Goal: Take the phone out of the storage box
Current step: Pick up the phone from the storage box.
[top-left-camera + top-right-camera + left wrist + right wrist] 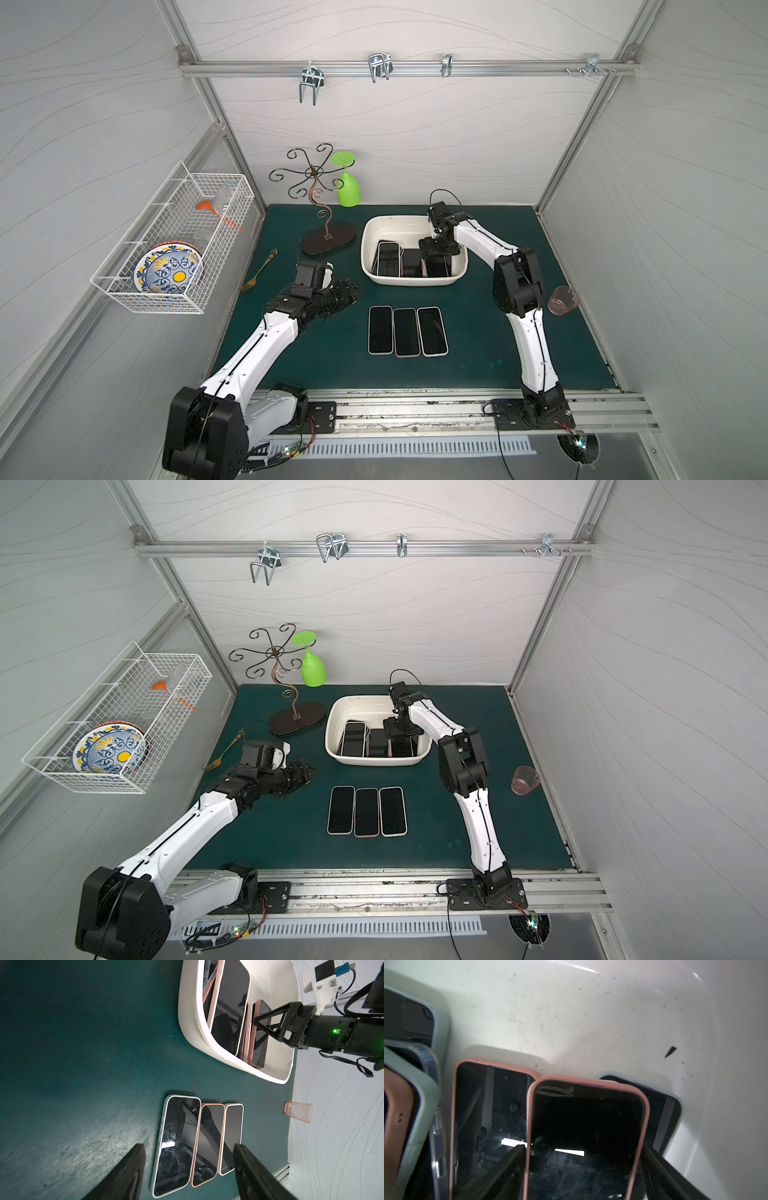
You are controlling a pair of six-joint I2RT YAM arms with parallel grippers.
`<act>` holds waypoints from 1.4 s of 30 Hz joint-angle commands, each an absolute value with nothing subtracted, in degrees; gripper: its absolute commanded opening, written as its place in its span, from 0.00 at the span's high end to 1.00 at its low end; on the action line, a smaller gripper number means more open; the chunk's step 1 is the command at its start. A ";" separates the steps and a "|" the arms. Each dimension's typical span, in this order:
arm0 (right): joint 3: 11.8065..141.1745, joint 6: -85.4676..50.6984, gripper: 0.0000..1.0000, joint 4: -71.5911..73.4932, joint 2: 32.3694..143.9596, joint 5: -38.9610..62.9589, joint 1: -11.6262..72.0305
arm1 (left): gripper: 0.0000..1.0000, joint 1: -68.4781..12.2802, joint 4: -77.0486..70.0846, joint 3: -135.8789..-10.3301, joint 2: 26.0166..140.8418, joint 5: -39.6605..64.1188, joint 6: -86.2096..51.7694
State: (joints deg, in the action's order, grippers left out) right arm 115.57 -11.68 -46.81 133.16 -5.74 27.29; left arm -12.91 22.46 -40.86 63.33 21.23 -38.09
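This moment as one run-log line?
right gripper: astride pink-cased phone in storage box, grip unclear | left gripper: open, empty | three phones on mat

A robotics lab cell: aluminium frame (415,66), white panels (395,124), left arm (266,345) and right arm (534,345) on a rail (415,409).

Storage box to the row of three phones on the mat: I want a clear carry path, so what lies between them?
Nothing: only bare green mat separates the storage box from the three phones, as both top views show.

Storage box (411,283) holding phones (388,258) sits behind a three-phone row (406,331).
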 commanded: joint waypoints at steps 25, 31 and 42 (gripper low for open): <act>116.41 -10.93 0.12 -50.50 135.09 -6.82 27.07 | 0.29 -13.01 19.51 -40.17 63.87 22.06 -38.10; 115.32 -10.92 0.11 -50.37 135.25 -6.06 27.34 | 0.29 -13.01 19.02 -39.56 63.78 22.32 -38.21; 113.34 -11.62 0.22 -49.59 133.55 -7.06 27.43 | 0.29 -12.63 18.74 -39.55 63.85 22.66 -38.36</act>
